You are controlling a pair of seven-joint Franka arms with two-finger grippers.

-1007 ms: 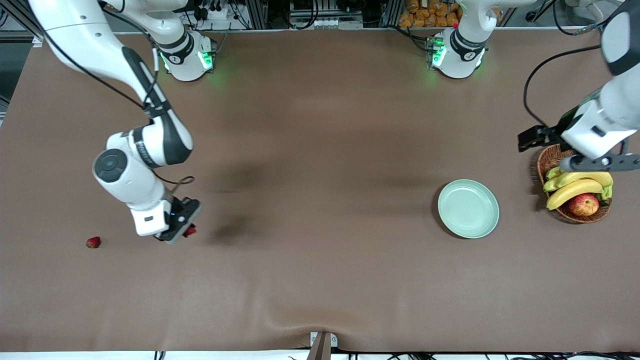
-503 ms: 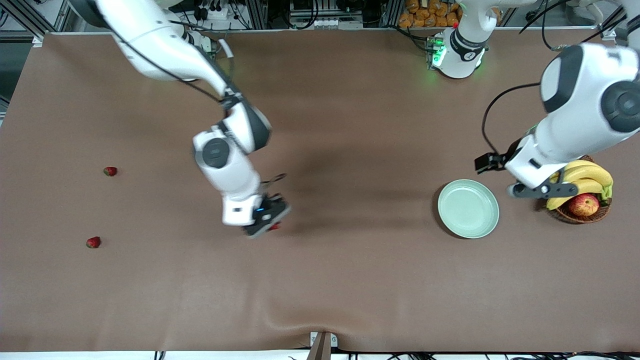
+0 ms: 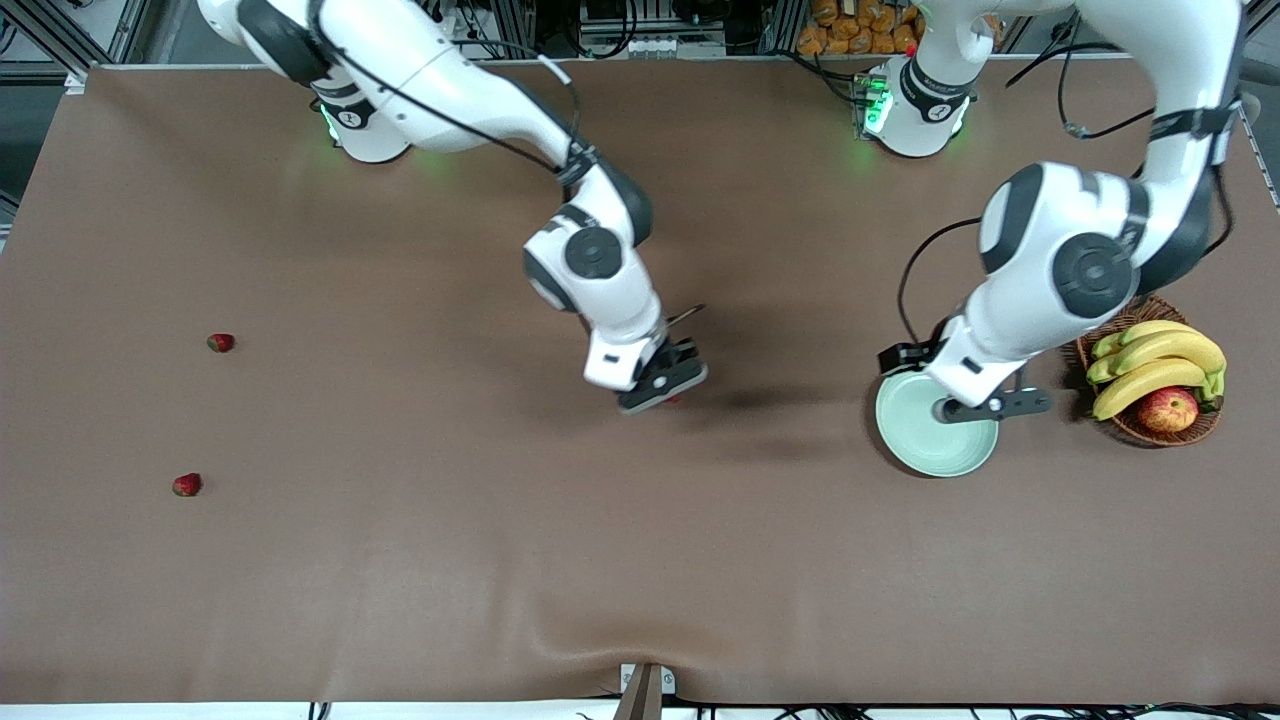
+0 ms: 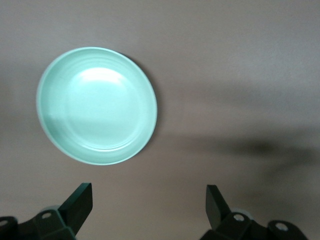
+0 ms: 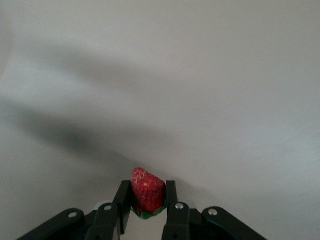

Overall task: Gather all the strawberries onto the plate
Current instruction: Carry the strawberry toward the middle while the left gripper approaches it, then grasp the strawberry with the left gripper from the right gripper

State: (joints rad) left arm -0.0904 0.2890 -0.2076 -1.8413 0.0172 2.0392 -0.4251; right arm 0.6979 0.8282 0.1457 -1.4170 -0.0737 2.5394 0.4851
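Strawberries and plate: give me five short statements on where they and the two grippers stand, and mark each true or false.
1. The right gripper is shut on a strawberry. True.
2. The plate already holds a strawberry. False: it holds nothing.
3. Two strawberries lie on the table toward the right arm's end, one farther from the front camera than the other. True.
4. The left gripper is shut on the plate's rim. False: it is open, holds nothing and hangs over the plate.
5. The carried strawberry is over the basket of fruit. False: it is over bare table about midway along, short of the plate.
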